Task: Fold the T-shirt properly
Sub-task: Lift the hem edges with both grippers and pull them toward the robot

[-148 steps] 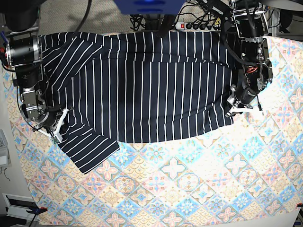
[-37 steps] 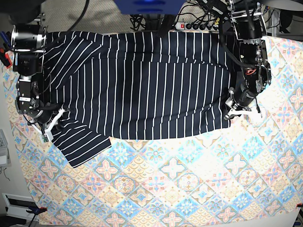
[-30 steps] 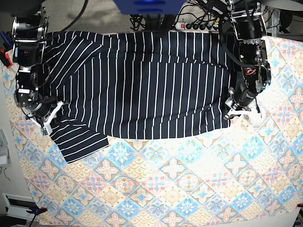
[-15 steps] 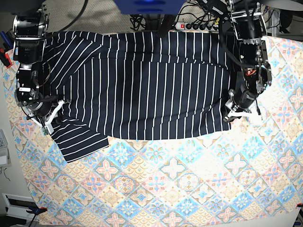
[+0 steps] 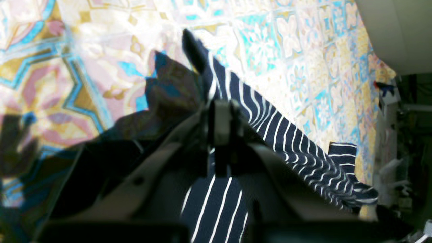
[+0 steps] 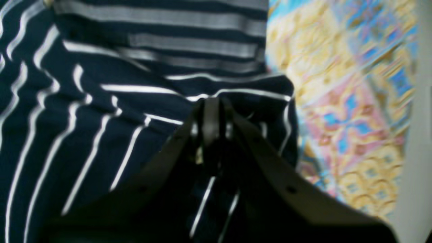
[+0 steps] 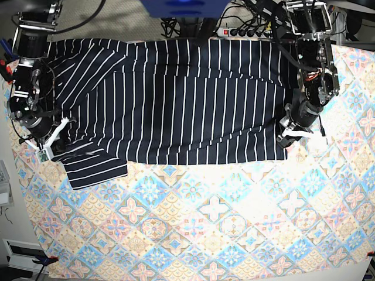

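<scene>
left wrist view: the left gripper is closed, jaws pinched on a corner of the t-shirt. the striped edge runs away from the jaws toward the far right, raised in ripples above the tablecloth. bare patterned cloth lies ahead of the jaws.

right wrist view: the right gripper is closed on a bunched fold of the t-shirt. the garment spreads left of the jaws; tablecloth shows on the right.

base view: the t-shirt lies spread along the far side of the tablecloth, long axis running side to side. the right gripper holds its end at this view's left, beside a turned sleeve; the left gripper holds the opposite end. each arm grips its nearer end. the near half of the surface gives ample room, judged sufficient for a fold toward the camera side.
</scene>
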You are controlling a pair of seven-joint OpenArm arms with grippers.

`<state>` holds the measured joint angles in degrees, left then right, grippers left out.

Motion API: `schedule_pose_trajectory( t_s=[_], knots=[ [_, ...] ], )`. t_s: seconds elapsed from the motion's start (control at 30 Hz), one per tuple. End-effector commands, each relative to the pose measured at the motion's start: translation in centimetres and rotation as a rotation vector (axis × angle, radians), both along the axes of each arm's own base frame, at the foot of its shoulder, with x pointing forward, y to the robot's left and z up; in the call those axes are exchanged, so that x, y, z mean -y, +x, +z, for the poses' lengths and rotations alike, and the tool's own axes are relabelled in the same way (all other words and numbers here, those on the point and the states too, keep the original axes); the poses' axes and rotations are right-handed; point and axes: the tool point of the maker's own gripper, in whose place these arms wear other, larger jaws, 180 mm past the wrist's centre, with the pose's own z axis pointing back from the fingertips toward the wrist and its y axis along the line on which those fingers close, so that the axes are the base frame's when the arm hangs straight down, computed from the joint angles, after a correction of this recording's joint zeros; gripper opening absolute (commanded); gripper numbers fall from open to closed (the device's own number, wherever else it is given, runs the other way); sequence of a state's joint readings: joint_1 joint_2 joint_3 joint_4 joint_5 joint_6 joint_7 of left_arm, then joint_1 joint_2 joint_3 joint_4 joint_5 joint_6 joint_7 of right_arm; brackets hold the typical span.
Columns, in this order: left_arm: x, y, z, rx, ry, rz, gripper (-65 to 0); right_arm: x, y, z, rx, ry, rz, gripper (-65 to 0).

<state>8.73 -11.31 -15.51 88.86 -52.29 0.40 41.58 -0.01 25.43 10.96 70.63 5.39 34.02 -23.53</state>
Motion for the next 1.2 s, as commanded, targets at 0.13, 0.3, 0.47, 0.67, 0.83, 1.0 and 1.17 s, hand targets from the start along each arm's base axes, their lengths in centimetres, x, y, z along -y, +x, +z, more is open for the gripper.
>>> schedule_pose_trajectory(
  t_s=[0.13, 0.3, 0.47, 0.67, 0.83, 1.0, 1.17],
  knots=[
    [-1.1, -0.5, 1.2, 0.030, 0.043, -0.011, -65.0, 1.8, -0.7, 2.1, 0.054, -0.035, -0.020, -64.5],
    [-1.6, -0.9, 1.9, 0.038, 0.077, -0.025, -65.0, 2.7, -1.7, 1.9, 0.045, -0.036, -0.045, -64.5],
    [-1.5, -0.7, 1.9, 0.040, 0.074, -0.027, -65.0, 2.6, -0.8, 2.6, 0.071, -0.033, -0.047, -64.2],
    [-1.3, -0.8, 1.7, 0.037, 0.070, -0.027, -65.0, 3.5, 3.8, 4.5, 0.138, 0.012, -0.099, -53.9],
    [-1.3, -0.9, 1.6, 0.034, 0.070, -0.027, -65.0, 4.4, 5.3, 3.6, 0.114, 0.065, -0.151, -40.4],
    [-1.3, -0.9, 1.6, 0.034, 0.070, -0.027, -65.0, 4.5, 5.6, 3.6, 0.112, 0.072, -0.156, -36.0],
    [-1.5, -1.2, 0.9, 0.014, 0.065, -0.021, -65.0, 2.0, 7.4, 3.5, 0.096, 0.066, -0.077, -35.8]
  ],
)
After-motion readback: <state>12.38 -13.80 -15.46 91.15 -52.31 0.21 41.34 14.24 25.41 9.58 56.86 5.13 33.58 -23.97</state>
